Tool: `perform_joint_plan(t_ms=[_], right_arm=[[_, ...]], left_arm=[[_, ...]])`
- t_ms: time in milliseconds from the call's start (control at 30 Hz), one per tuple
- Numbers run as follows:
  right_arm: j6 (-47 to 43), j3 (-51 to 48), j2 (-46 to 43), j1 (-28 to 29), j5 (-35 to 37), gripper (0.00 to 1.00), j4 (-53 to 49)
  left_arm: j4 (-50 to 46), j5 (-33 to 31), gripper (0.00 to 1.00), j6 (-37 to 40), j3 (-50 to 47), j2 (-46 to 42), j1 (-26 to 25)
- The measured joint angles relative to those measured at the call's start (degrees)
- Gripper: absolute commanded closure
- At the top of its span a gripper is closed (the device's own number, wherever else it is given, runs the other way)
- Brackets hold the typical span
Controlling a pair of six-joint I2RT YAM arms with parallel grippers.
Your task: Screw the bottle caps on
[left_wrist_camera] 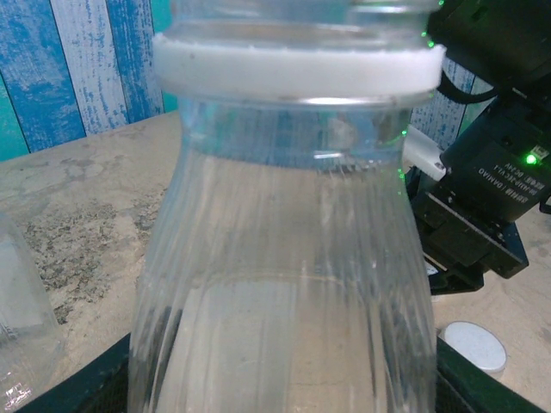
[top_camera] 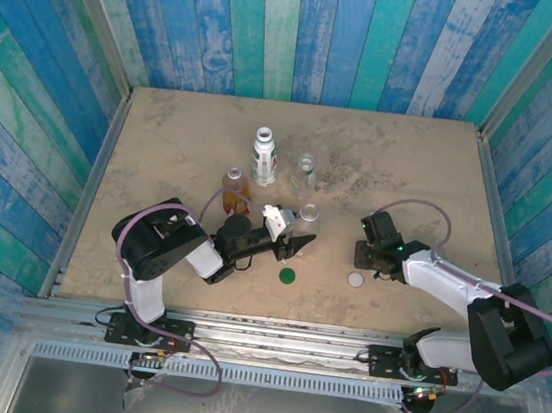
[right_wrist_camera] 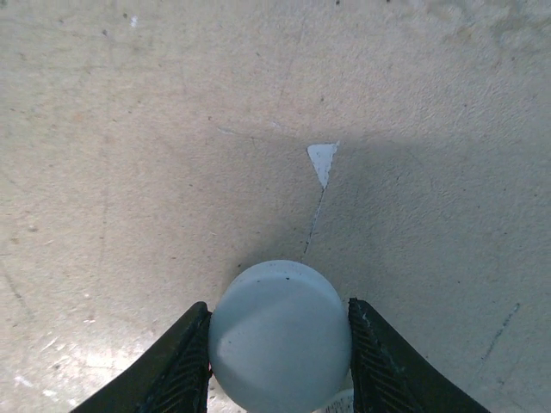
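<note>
My left gripper [top_camera: 296, 231] is shut on a clear bottle [top_camera: 308, 214] that stands upright at the table's middle. In the left wrist view this bottle [left_wrist_camera: 284, 258] is very close, with a white ring at its neck and my dark fingers [left_wrist_camera: 103, 383] at its sides. My right gripper [top_camera: 372, 255] points down at the table to the right, and its pads press both sides of a pale grey cap [right_wrist_camera: 280, 335]. Another white cap [top_camera: 357, 278] and a dark green cap [top_camera: 288, 275] lie on the table in front.
Behind the held bottle stand a white-labelled bottle [top_camera: 264, 157], an amber bottle [top_camera: 234, 187] and another clear bottle [top_camera: 306, 171]. The right arm's black wrist [left_wrist_camera: 482, 198] is close beside the held bottle. Blue plank walls surround the table [top_camera: 163, 142].
</note>
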Motion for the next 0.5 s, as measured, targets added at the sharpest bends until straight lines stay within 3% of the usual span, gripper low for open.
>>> perform_joint_plan(t_ms=[500], right_arm=[[-2.56,15.58,-6.51,4.7,-2.16,0.59,-14.97]], left_arm=[[0.04,0.0,0.38,0.33,-0.09,0.0,0.0]])
